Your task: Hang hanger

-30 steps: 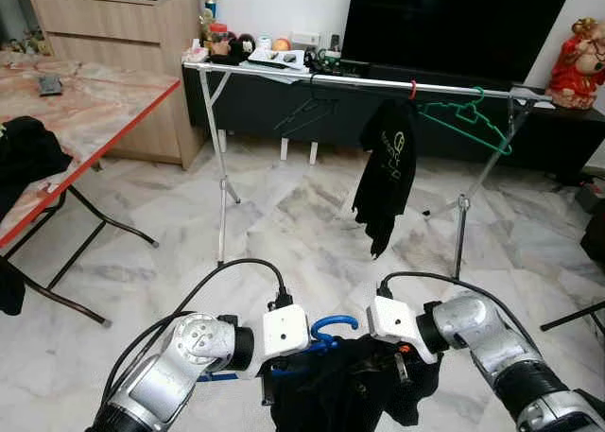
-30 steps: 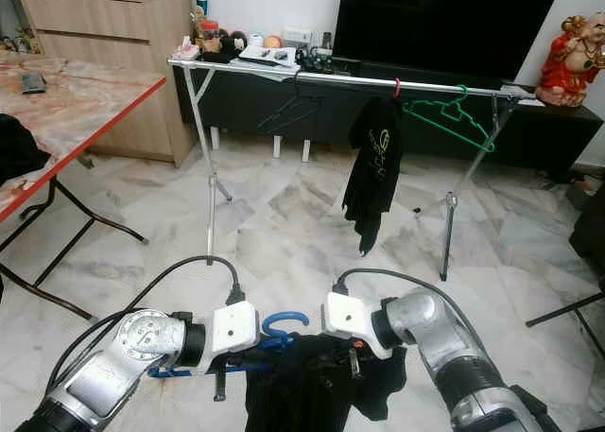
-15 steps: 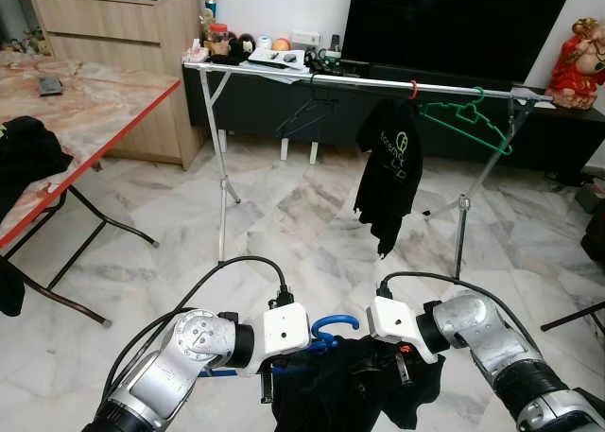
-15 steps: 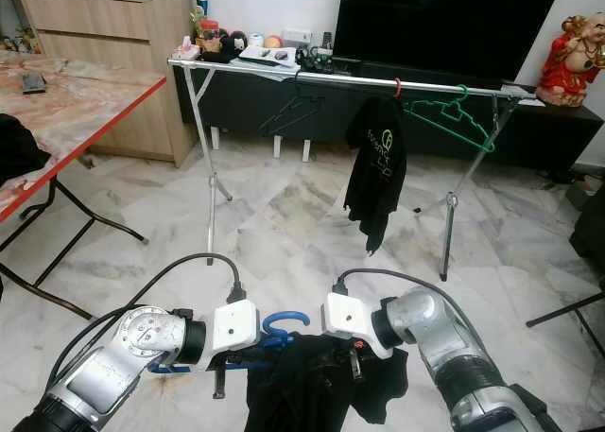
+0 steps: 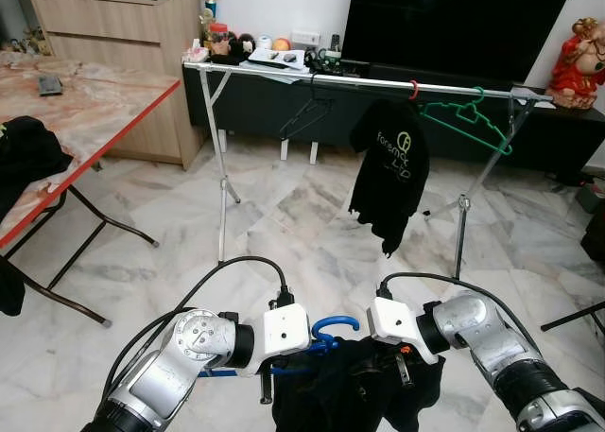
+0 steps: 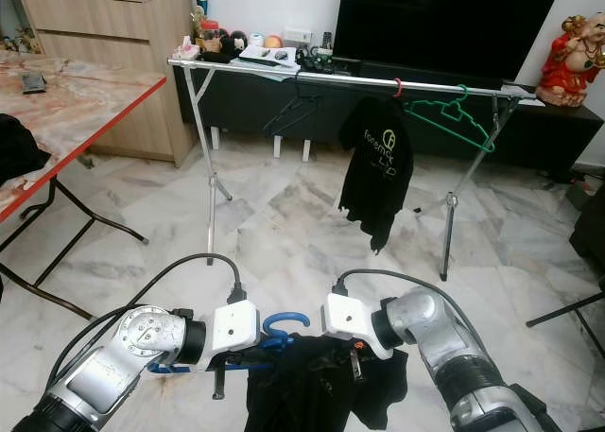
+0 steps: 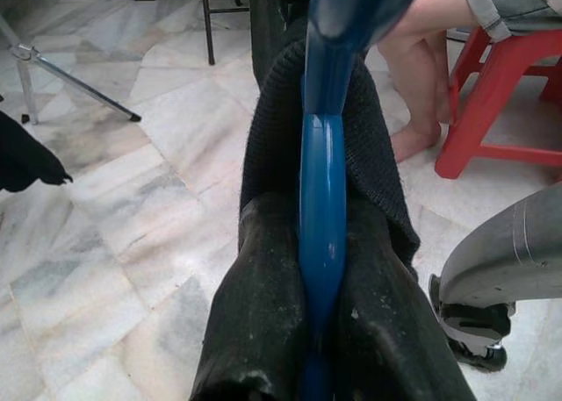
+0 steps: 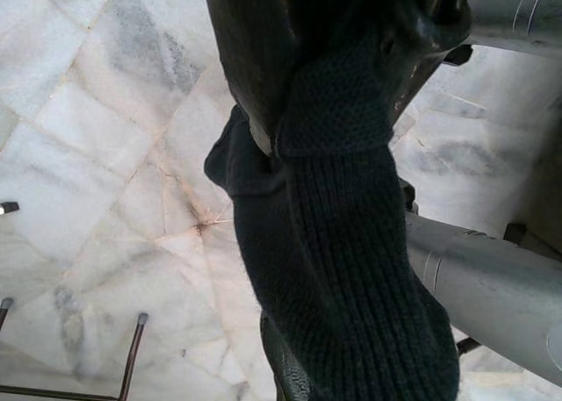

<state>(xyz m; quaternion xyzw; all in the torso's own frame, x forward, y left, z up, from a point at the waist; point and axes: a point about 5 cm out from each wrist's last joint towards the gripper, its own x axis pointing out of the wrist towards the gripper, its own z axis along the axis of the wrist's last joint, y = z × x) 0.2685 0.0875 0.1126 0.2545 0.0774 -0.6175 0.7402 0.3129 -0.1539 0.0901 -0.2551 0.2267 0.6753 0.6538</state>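
Marble floor, rack (shirt hanging), table beside

The hanger is glossy blue plastic; the garment on it is matt black ribbed knit. The rail is bright metal, the floor polished marble, and the cabinet pale wood.

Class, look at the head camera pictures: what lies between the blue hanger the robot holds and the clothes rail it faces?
In the left eye view, bare marble floor separates the blue hanger from the clothes rail. Nothing stands on that stretch.
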